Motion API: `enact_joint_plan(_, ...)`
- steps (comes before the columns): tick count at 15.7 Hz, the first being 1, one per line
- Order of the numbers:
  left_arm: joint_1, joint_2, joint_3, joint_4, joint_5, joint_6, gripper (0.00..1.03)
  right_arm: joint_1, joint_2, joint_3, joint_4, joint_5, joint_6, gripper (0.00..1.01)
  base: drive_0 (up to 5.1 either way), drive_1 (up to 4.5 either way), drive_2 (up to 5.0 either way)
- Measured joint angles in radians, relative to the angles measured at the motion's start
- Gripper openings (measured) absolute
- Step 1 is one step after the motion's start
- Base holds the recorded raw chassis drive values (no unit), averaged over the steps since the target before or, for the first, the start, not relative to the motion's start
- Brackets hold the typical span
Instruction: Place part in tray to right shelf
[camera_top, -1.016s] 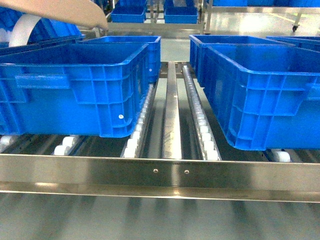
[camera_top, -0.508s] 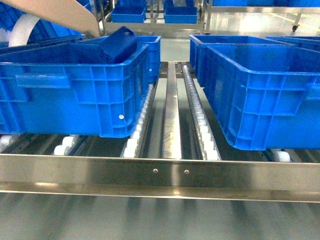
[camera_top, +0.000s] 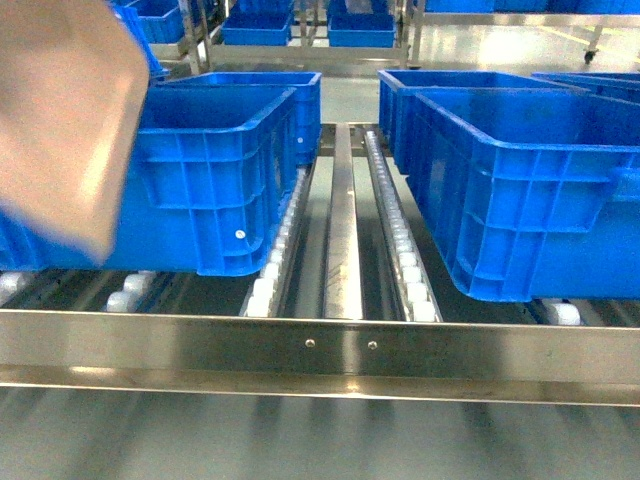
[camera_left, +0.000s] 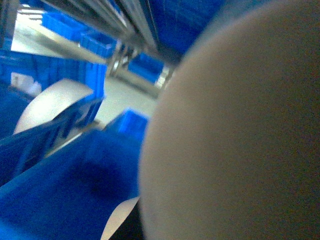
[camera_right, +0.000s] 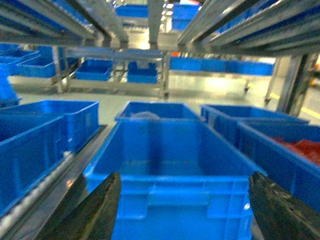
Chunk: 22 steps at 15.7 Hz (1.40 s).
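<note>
The pale beige part (camera_top: 65, 120) hangs blurred in the air at the upper left of the head view, in front of the left blue crate (camera_top: 220, 170). It also fills the right side of the left wrist view, so close that it hides my left gripper's fingers. The part is in my left gripper. The right shelf (camera_top: 340, 250) shows its steel lanes, white rollers and flat front rail (camera_top: 320, 345). In the right wrist view my right gripper (camera_right: 185, 210) is open with nothing between its dark fingers (camera_right: 102, 210), facing a blue crate (camera_right: 170, 170).
A large blue crate (camera_top: 520, 190) sits on the rollers at the right, with more crates behind and beside it (camera_right: 45, 135). One crate at the far right holds red items (camera_right: 302, 147). A bare roller lane (camera_top: 400, 240) runs between the two front crates.
The part has swung down and toward the camera, from the top left corner to covering the left crate. The dark blue piece seen at that crate's rim half a second ago no longer shows.
</note>
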Motion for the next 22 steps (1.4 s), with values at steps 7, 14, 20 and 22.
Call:
enact_joint_plan(7, 0.086, -0.262, -0.471, 0.154, 0.136, 0.271, 0.13, -0.156, -0.177, -0.149, -0.136, -0.189, 0.061, 0.02, 0.0, 0.00, 0.0)
enact_joint_plan(14, 0.087, -0.443, -0.669, 0.150, 0.140, 0.283, 0.13, -0.150, -0.306, -0.217, -0.211, -0.199, 0.064, 0.02, 0.0, 0.00, 0.0)
enact_joint_plan(20, 0.088, -0.627, -0.771, 0.058, 0.140, 0.283, 0.13, -0.150, -0.410, -0.259, -0.257, -0.200, 0.065, 0.02, 0.0, 0.00, 0.0)
enact_joint_plan(22, 0.087, -0.692, -0.796, 0.006, 0.140, 0.283, 0.13, -0.150, -0.445, -0.259, -0.291, -0.200, 0.065, 0.02, 0.0, 0.00, 0.0)
